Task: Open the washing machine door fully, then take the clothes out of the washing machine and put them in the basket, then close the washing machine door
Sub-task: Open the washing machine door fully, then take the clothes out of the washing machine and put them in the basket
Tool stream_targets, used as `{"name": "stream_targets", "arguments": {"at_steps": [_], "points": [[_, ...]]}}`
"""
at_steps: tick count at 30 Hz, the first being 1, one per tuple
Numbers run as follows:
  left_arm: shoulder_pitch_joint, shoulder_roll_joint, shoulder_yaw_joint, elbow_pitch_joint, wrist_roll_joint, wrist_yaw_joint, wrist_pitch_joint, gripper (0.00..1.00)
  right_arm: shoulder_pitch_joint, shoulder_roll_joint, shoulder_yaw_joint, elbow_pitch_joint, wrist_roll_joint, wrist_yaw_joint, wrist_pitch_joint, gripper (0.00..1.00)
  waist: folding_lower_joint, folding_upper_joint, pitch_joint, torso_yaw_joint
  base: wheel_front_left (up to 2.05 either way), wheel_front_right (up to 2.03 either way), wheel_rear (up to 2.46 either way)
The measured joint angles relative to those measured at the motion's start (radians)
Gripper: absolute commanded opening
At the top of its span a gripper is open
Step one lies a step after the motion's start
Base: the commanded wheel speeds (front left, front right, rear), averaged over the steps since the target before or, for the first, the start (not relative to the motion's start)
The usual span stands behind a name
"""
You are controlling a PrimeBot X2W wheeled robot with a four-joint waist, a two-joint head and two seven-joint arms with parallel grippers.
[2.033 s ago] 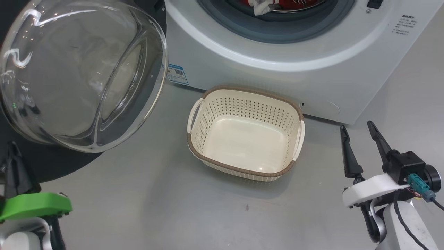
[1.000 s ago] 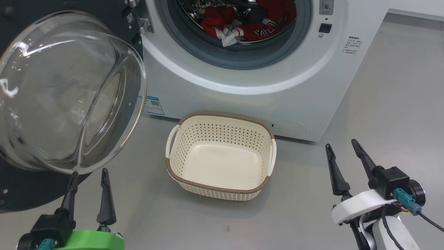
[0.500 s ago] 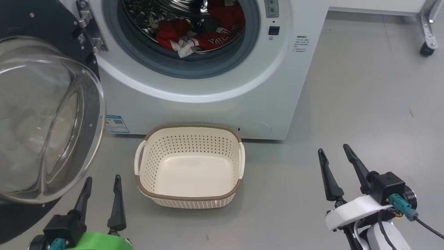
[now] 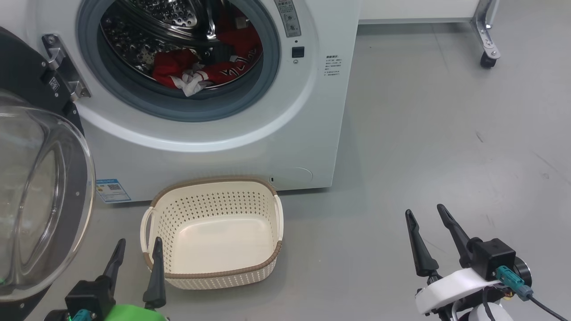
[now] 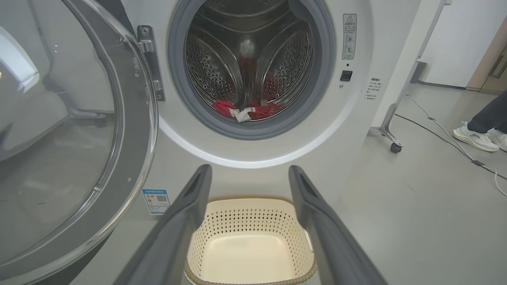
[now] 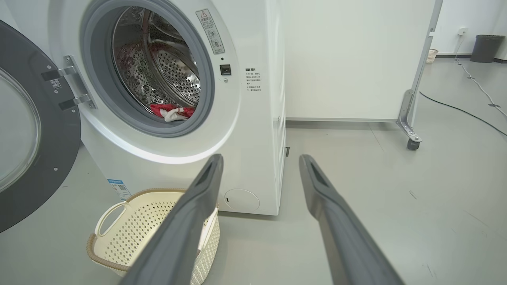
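The white washing machine [image 4: 312, 111] stands with its door [image 4: 40, 205] swung wide open to the left, glass bowl bulging toward me. Red clothes [image 4: 200, 71] with white trim lie at the bottom of the steel drum, also seen as clothes [image 5: 247, 111] and clothes [image 6: 174, 112]. The cream basket [image 4: 214, 272] sits empty on the floor in front of the machine. My left gripper [image 4: 138, 247] is open at the basket's near left corner, holding nothing. My right gripper [image 4: 426, 214] is open over bare floor, well right of the basket.
A white panel on a metal leg with a caster wheel [image 4: 486, 60] stands to the machine's right. A cable [image 5: 447, 138] runs over the grey floor, and a person's feet [image 5: 479, 138] stand at the far right. A dark bin [image 6: 485, 47] is far back.
The head camera has swung up and to the right, so the drum and clothes now show in full. The left gripper has opened, the right stays open, and both stay low in the view.
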Motion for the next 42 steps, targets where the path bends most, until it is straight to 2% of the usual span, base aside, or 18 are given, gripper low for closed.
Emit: {"name": "stream_targets", "arguments": {"at_steps": [8, 42], "points": [[0.006, 0.003, -0.012, 0.0, 0.007, 0.007, 0.021, 1.0, 0.025, 0.0, -0.003, -0.011, 0.004, -0.01, 0.0, 1.0, 0.0, 0.0, -0.016, -0.027, 0.0, 0.0, 0.0], [0.008, 0.003, -0.012, -0.017, 0.008, 0.026, 0.039, 1.0, 0.028, 0.001, 0.01, -0.038, 0.016, -0.026, 0.0, 1.0, 0.0001, 0.0, -0.006, -0.014, 0.0, 0.0, 0.0]]}}
